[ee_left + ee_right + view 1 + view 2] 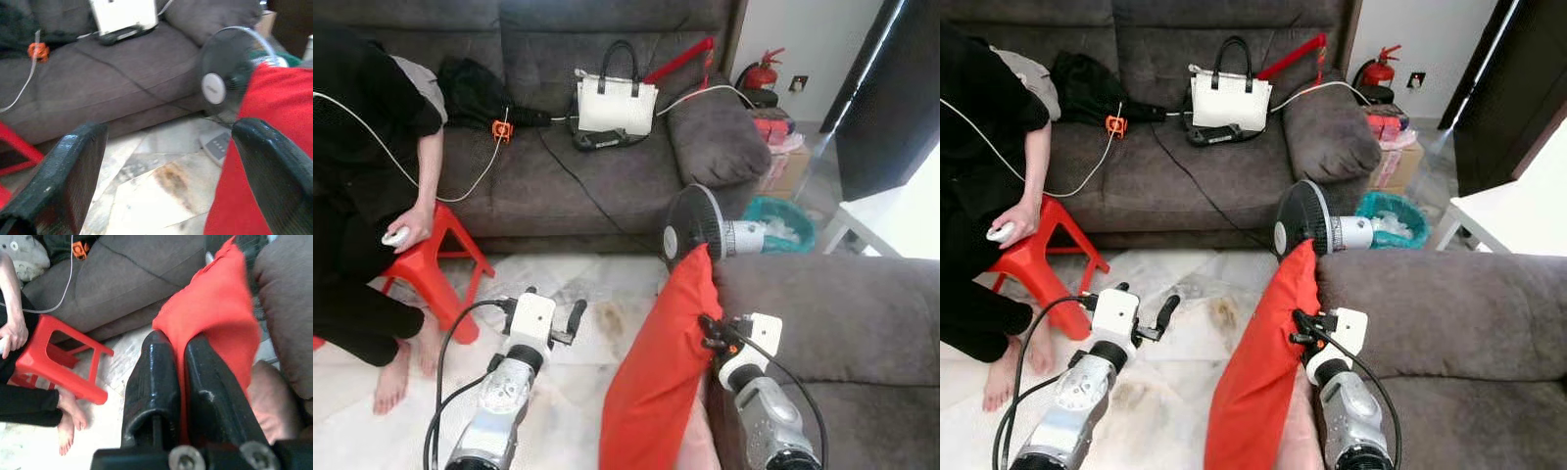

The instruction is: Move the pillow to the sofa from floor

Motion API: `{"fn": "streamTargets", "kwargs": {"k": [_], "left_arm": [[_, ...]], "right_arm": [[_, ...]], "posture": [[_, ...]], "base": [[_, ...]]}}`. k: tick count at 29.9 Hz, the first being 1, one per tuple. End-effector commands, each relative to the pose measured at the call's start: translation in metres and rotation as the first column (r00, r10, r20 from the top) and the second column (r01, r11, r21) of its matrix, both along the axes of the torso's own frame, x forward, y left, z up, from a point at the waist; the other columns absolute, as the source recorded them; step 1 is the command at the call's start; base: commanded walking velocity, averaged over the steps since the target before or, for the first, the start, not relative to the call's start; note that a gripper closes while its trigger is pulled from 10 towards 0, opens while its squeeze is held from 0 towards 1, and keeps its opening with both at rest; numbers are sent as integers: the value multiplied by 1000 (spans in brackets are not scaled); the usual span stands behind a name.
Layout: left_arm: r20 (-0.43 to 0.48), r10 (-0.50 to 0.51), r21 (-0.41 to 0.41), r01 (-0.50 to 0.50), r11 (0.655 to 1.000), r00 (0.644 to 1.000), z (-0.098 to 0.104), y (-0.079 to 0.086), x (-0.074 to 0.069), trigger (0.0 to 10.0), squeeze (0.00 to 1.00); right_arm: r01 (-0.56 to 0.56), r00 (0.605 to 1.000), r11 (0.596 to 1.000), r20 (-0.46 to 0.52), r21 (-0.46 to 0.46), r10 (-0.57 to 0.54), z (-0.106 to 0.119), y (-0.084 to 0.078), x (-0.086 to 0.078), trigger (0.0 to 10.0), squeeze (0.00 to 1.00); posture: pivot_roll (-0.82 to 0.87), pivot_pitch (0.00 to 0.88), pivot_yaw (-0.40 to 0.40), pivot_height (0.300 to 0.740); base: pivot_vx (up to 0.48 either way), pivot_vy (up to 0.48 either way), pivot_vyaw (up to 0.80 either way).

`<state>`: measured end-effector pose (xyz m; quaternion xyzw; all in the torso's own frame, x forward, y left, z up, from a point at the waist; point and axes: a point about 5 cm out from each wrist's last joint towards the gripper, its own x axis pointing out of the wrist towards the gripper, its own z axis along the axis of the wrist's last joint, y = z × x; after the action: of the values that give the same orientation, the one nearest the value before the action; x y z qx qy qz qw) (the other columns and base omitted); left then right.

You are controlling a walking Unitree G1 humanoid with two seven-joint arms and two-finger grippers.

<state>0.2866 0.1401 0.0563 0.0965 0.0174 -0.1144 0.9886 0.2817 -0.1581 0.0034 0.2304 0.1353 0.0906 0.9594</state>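
We see the right gripper (178, 364) with its two black fingers pinched on a fold of the red pillow (215, 318). The pillow rises just beside the grey sofa arm (288, 308). Well apart from the pillow, a red stool (58, 357) stands by a person's hand (13, 333) and bare foot (66, 431).

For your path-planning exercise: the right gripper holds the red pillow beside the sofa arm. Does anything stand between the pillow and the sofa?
Nothing visible does. The right gripper is shut on the pillow, which is held beside the sofa. The fan stands just behind, clear of the seat.
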Motion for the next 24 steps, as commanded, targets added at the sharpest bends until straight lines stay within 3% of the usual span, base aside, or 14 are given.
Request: {"fn": "streamTargets", "kwargs": {"k": [1, 13, 20, 24], "left_arm": [[-11, -4, 7, 5, 1000, 1000, -2, -1, 0, 10000, 0], [-8, -6, 10, 6, 1000, 1000, -2, -1, -1, 10000, 0], [-14, 4, -22, -4, 1000, 1000, -3, -2, -1, 10000, 0], [-16, 9, -33, -9, 999, 1000, -3, -2, -1, 10000, 0]], "right_arm": [[33, 990, 999, 141, -23, -30, 28, -10, 19, 10000, 0], [34, 990, 999, 135, -26, -30, 27, -10, 18, 10000, 0], [30, 991, 999, 132, -25, -26, 26, -9, 18, 10000, 0], [26, 991, 999, 131, -23, -23, 26, -8, 18, 10000, 0]], "posture": [[140, 0, -51, 740], [139, 0, -50, 740], [138, 0, -51, 740], [139, 0, -54, 740]], "base": [[0, -322, 0], [0, -318, 0], [0, 0, 0], [0, 388, 0]]}}
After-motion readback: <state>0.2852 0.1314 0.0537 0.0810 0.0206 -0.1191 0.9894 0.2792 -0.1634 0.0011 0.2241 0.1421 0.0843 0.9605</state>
